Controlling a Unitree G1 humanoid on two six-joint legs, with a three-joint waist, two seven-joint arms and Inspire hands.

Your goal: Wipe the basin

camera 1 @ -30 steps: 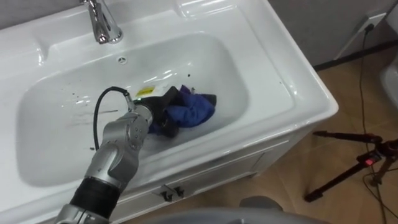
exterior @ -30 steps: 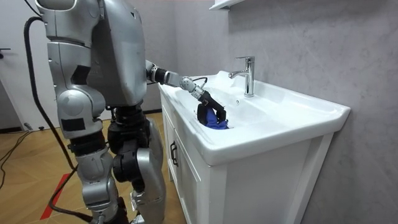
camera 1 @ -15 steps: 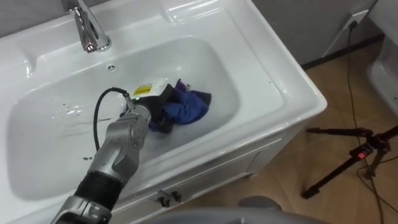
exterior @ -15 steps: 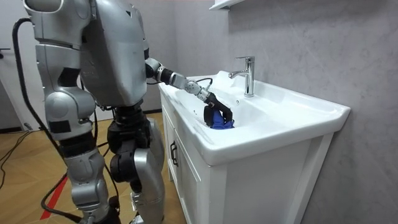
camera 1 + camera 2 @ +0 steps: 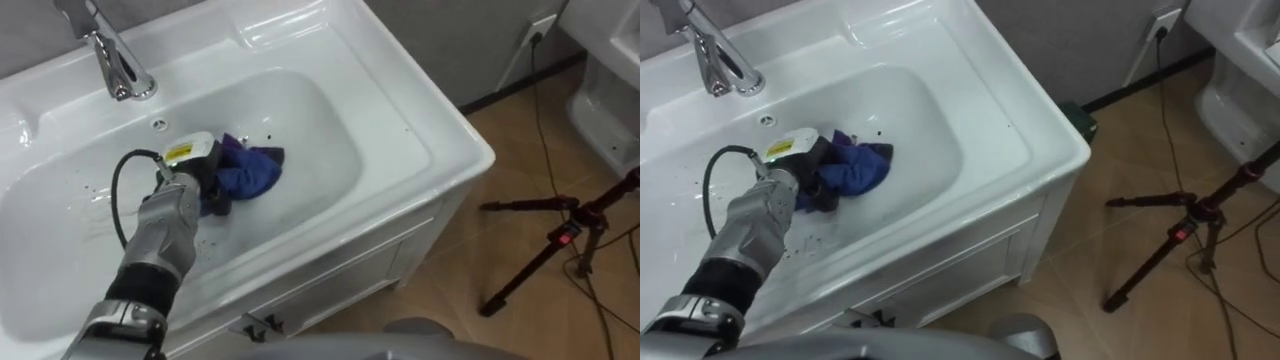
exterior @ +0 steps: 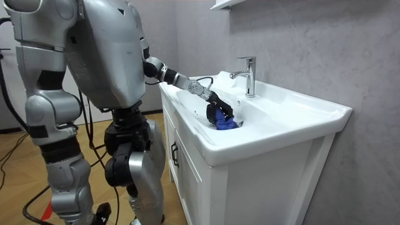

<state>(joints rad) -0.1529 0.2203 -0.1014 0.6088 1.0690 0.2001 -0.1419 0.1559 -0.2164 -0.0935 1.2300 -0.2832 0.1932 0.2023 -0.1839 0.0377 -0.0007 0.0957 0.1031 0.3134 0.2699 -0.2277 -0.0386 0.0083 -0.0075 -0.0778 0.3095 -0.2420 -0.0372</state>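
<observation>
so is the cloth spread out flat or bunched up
Bunched up: the blue cloth lies as a crumpled wad in the basin, the left hand gripping one end.

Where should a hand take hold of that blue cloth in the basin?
At its bunched left end, coming down from above: the blue cloth lies crumpled on the basin floor, its raised folds likely easy to pinch. The left hand grips it there.
</observation>
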